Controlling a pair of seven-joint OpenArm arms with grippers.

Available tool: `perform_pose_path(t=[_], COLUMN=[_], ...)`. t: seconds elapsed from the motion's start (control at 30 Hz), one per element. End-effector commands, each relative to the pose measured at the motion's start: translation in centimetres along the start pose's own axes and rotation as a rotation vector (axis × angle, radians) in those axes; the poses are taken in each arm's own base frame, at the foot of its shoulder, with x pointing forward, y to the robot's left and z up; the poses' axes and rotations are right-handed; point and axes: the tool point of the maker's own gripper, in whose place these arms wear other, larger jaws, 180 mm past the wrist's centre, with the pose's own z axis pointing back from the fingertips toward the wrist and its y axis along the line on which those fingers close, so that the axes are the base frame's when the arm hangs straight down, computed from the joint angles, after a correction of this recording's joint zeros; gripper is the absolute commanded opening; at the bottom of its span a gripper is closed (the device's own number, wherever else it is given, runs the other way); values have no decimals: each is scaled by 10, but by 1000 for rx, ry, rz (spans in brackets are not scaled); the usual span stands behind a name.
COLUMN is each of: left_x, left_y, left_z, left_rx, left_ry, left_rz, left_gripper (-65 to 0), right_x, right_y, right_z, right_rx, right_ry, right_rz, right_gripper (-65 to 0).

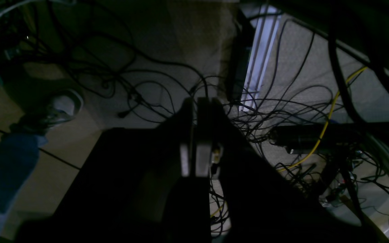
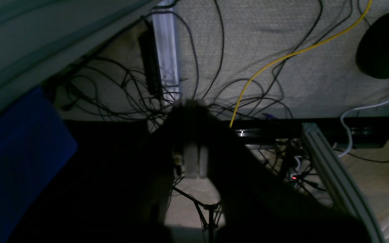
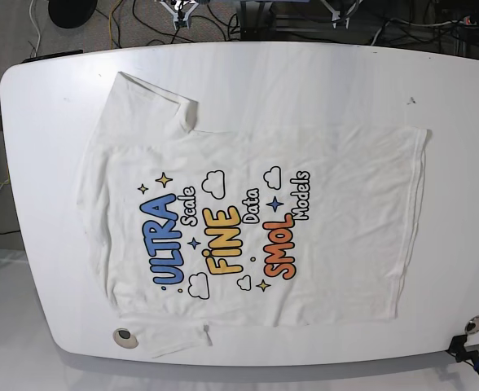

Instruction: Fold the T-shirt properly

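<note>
My left gripper [image 1: 196, 101] and right gripper [image 2: 191, 103] both hang pinched closed w/ nothing in them, over floor cables [image 1: 140, 101] — the T-shirt [image 3: 248, 220] lies flat, print up (collar toward 9 o'clock), on the white table [image 3: 305, 69].

A rounded white table [image 3: 52, 90] fills most of the base view, with a small round grey disc [image 3: 124, 336] near its lower left edge. Below the wrist cameras, a tangle of thin black cables [image 1: 140, 98] and one yellow cable [image 2: 282, 55] sprawl over grey carpet [image 2: 265, 30] beside a pale aluminium rail [image 2: 167, 47]. A dark round object [image 2: 383, 47] sits on the carpet in the right wrist view, and a blue-trousered leg [image 1: 5, 168] shows in the left wrist view.
</note>
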Motion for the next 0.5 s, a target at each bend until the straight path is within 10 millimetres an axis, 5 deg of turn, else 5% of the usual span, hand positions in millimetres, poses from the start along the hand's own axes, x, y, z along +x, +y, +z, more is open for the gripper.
perform_pose_path(t=[0.0, 0.47], left_x=[-19, -51], left_y=[6, 22], left_z=[3, 17], left_rx=[10, 25], left_ry=[23, -54], left_rz=[0, -18], left_gripper=[-650, -650], right_x=[-10, -37], right_y=[0, -4], right_z=[1, 5], right_rx=[14, 39], right_ry=[8, 5], right_rz=[-4, -5], right_gripper=[-650, -650])
